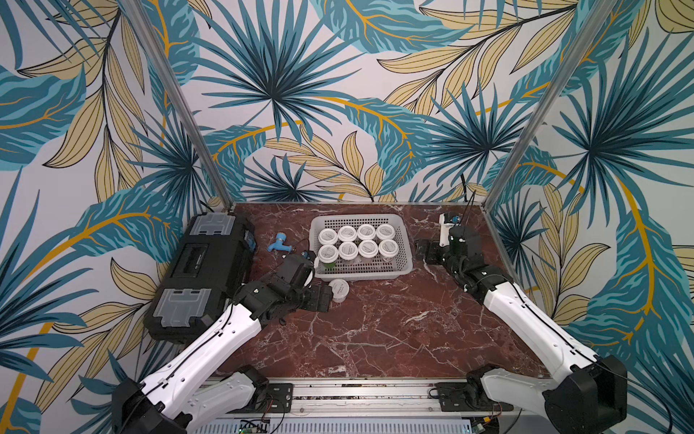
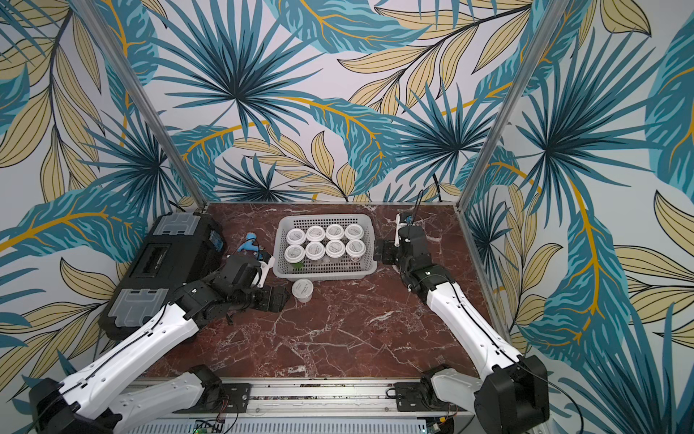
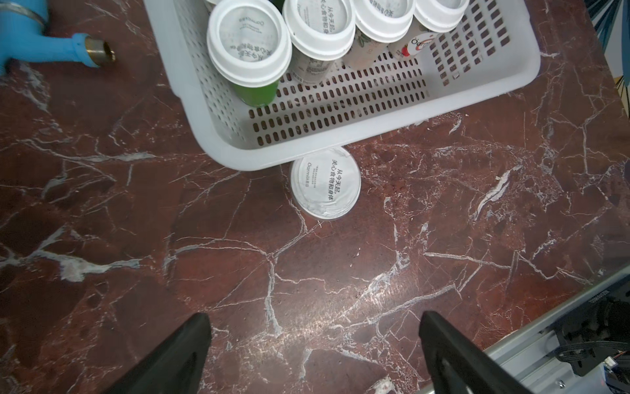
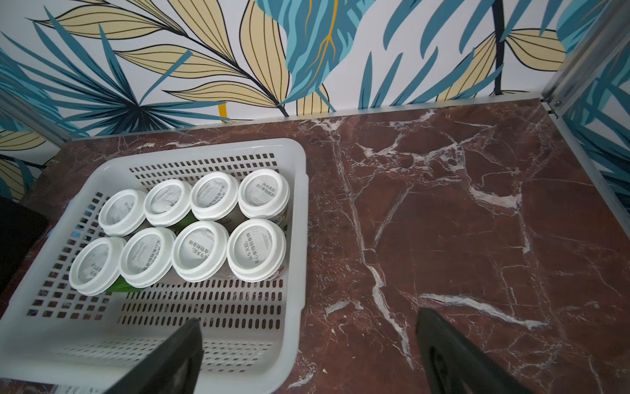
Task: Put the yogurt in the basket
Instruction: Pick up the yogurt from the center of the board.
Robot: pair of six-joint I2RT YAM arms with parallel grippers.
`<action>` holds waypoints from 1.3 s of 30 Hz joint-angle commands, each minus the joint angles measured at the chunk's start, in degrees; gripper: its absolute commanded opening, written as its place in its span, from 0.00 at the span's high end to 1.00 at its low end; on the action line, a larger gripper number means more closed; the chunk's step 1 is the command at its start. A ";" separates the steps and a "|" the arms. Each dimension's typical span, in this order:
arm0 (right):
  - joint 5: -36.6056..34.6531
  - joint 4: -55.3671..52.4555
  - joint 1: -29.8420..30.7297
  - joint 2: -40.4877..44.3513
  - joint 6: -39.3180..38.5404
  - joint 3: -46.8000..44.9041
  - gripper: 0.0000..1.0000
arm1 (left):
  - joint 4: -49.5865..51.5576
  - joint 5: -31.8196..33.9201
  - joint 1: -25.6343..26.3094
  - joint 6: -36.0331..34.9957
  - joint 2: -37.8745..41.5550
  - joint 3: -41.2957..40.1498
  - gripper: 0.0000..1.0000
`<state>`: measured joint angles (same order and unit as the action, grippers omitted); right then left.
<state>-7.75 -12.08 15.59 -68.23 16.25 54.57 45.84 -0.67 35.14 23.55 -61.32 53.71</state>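
The pale perforated basket (image 1: 360,217) stands at the back middle of the marble table, with several white-lidded yogurt cups (image 1: 348,250) upright in two rows inside. One more yogurt cup (image 1: 339,289) stands on the table against the basket's near wall, also seen in the left wrist view (image 3: 325,186). My left gripper (image 1: 323,298) hovers just left of that cup, open and empty (image 3: 315,319). My right gripper (image 1: 422,250) hangs by the basket's right rim (image 4: 301,238), open and empty (image 4: 308,322), one finger over the basket's corner.
A large black toolbox (image 1: 202,270) lies along the left side of the table. A small blue fitting (image 1: 279,244) rests between it and the basket. Aluminium posts and patterned walls close in the back and sides. A metal rail (image 1: 356,394) runs along the front.
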 commanded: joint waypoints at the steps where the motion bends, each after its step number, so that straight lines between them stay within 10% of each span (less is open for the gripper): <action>1: 3.28 0.57 -2.40 1.15 0.54 -2.13 0.00 | -3.67 1.87 1.99 1.95 -3.96 -0.86 0.00; 39: 10.12 3.02 -6.02 0.55 2.65 -3.50 0.05 | -10.81 11.92 6.51 2.96 -28.46 10.46 0.18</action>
<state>1.67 -10.28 9.78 -67.42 18.48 52.27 35.64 10.11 41.43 27.29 -89.12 61.23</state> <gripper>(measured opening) 0.957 0.818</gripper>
